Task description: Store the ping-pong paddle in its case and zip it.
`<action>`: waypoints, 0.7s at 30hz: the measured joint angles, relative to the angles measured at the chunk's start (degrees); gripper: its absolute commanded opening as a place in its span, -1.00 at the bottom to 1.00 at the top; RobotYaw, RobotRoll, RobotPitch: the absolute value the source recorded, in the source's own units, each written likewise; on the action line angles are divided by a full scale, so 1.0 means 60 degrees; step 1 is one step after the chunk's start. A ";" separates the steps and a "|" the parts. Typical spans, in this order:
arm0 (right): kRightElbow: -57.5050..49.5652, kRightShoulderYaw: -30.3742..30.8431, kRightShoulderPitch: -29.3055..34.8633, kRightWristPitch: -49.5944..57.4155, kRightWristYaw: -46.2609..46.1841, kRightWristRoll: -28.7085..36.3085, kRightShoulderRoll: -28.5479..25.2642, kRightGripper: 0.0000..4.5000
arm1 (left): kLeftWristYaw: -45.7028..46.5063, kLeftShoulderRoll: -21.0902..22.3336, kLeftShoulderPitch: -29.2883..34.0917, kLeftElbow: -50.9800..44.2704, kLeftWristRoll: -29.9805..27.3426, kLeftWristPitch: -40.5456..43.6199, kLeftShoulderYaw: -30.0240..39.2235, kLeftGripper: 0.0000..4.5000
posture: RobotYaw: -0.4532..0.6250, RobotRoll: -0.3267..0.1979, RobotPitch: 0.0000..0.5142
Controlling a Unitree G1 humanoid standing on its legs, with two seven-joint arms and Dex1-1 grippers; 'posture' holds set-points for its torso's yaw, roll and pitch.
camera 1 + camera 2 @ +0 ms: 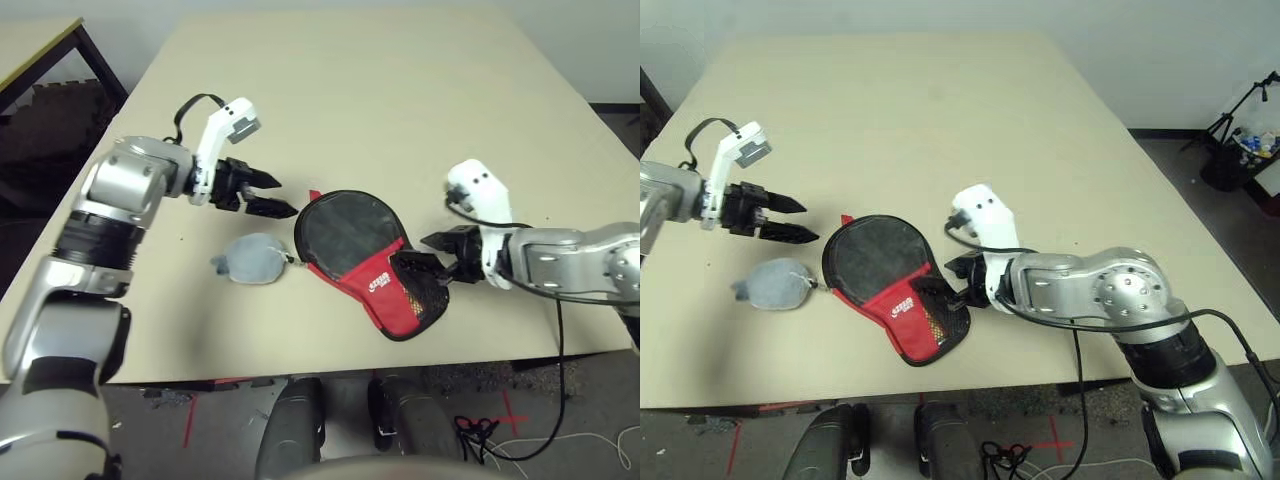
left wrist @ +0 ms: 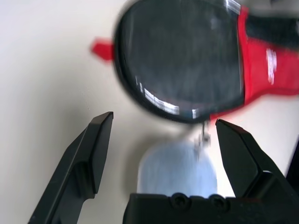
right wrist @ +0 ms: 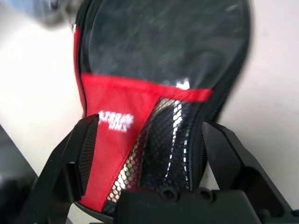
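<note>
Nearest your table's front edge: case (image 1: 370, 262), handle end toward right gripper (image 1: 432, 255), jaws apart, empty; left gripper (image 1: 268, 194), likewise apart, beyond its round end.

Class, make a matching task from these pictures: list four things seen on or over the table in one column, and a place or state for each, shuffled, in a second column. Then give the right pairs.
Things:
1. case
2. grey lump
3. left tool
4. right tool

Places or states:
A. open, at the case's mesh end
B. lies flat, red panel up
C. open, above the table beside the case's round end
D. rests on the table beside the case's round end

Pairs: 1-B, 2-D, 3-C, 4-A
</note>
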 measured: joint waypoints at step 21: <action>0.1619 0.2251 -0.1400 -0.0816 0.5058 -0.6730 0.1672 1.00 | 0.0044 -0.0537 0.1256 -0.0220 0.1712 -0.1614 -0.1117 0.62 | -0.26 0.25 -0.46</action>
